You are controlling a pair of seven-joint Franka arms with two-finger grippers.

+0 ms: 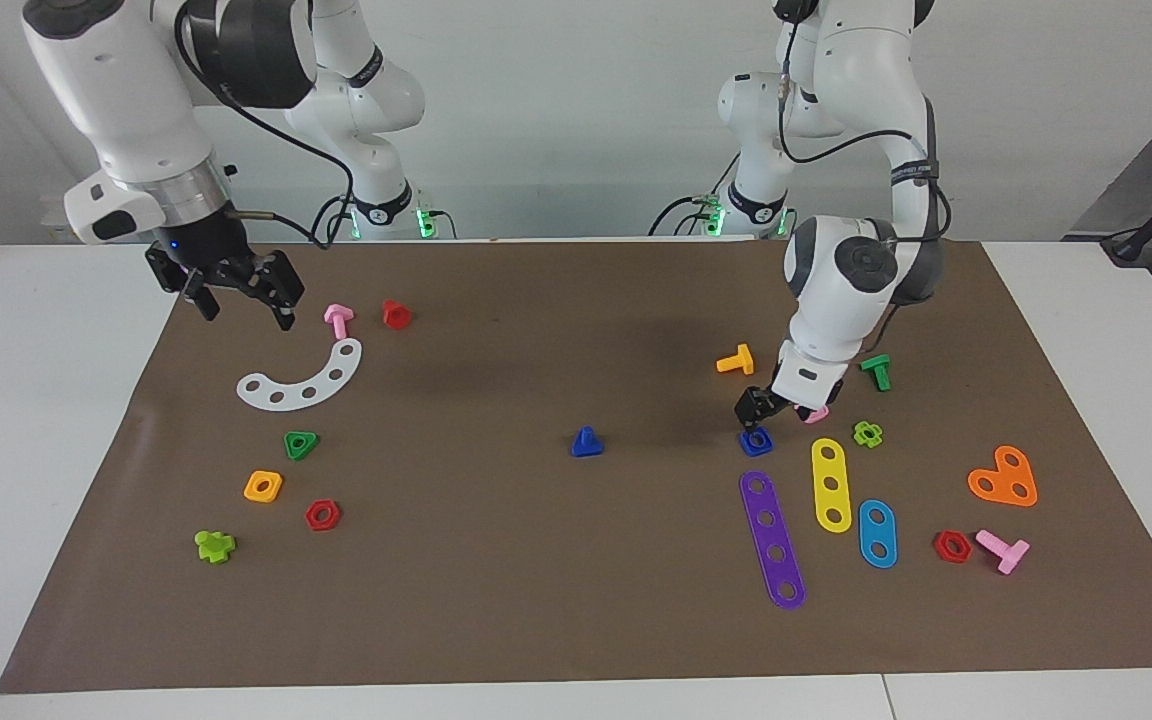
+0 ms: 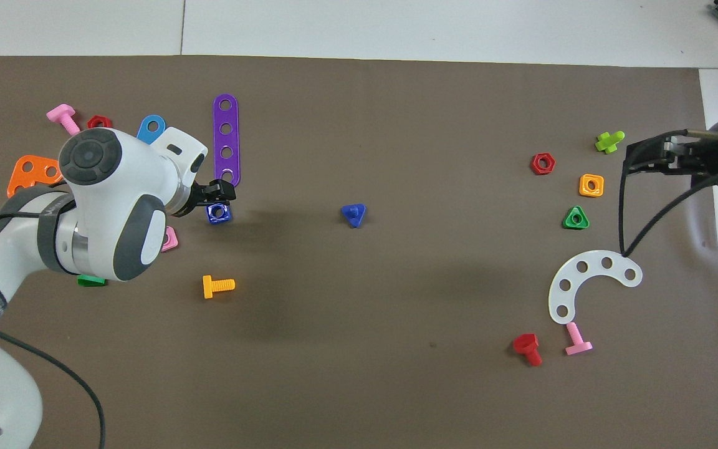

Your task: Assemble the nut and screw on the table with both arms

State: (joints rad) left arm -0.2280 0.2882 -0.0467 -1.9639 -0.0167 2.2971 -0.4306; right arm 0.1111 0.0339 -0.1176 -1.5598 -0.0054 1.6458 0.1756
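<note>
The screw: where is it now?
The screw stands head-down mid-mat, untouched, level with the nut under the left gripper.

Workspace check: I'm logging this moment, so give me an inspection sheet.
Surface: brown mat on white table.
Job's things: blue nut flat on mat; blue screw mid-mat, head down.
Clutter: purple strip, yellow strip, white arc, other coloured nuts and bolts.
Grippers: left gripper just above the nut; right gripper raised over mat edge, fingers open, moving.
Cables: black, along both arms.
Surroundings: dark equipment around the mat.
</note>
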